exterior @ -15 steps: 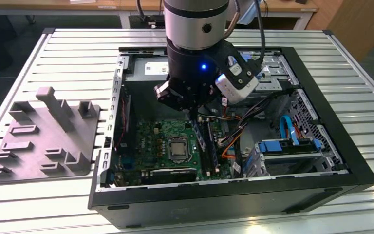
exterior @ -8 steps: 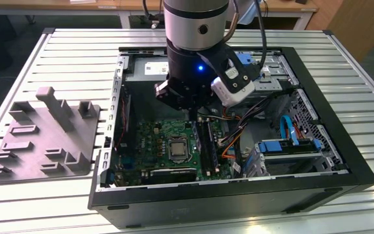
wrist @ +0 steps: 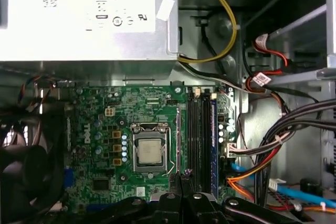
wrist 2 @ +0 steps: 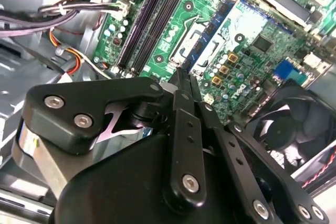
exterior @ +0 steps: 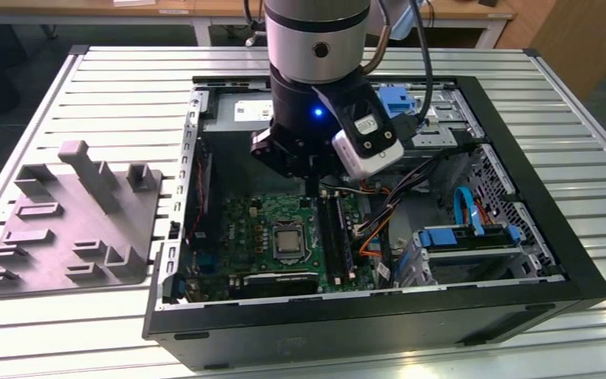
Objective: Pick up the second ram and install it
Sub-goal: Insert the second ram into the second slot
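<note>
My gripper (exterior: 311, 175) hangs inside the open computer case (exterior: 366, 320), over the motherboard's (exterior: 250, 229) far edge. Its fingers are shut on a thin dark strip seen edge-on, the second ram (exterior: 312, 191). In both wrist views the ram (wrist 2: 180, 73) (wrist: 179, 176) pokes out past the closed gripper (wrist 2: 184, 85) (wrist: 182, 183). The long dark memory slots (exterior: 333, 233) (wrist 2: 157, 19) (wrist: 195, 135) lie beside the CPU socket (exterior: 285, 239) (wrist: 150, 148), a little toward the exterior view's right of the ram. The ram is above the board and touches nothing.
A bundle of cables (exterior: 382, 229) (wrist: 273, 145) runs close beside the slots. The power supply (wrist: 84, 14) sits past the board, a fan (wrist 2: 283, 124) at its other side. A blue drive bracket (exterior: 472, 233) fills the case's right. A grey fixture (exterior: 72, 213) lies outside on the table.
</note>
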`<state>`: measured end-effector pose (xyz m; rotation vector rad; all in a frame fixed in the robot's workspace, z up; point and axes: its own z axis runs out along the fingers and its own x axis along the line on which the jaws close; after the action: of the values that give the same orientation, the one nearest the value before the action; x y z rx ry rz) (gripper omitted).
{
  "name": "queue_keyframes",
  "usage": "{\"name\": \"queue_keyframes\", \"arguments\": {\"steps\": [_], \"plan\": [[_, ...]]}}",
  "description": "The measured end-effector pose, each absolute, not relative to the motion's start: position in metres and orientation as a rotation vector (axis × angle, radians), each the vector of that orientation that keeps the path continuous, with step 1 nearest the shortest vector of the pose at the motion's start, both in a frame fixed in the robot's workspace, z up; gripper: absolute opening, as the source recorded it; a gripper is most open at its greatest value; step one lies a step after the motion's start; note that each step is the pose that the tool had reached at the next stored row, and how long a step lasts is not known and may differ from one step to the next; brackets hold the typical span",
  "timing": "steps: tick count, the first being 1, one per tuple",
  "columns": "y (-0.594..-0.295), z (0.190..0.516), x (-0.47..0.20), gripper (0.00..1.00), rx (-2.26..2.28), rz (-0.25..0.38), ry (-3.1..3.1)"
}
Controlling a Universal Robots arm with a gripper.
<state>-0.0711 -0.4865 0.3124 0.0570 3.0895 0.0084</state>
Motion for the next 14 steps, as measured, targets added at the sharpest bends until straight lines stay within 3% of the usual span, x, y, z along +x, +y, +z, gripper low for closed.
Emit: {"name": "queue_keyframes", "arguments": {"steps": [14], "plan": [[-0.4865,0.3032,-0.0653,0.11,0.035,0.009,3.09]]}}
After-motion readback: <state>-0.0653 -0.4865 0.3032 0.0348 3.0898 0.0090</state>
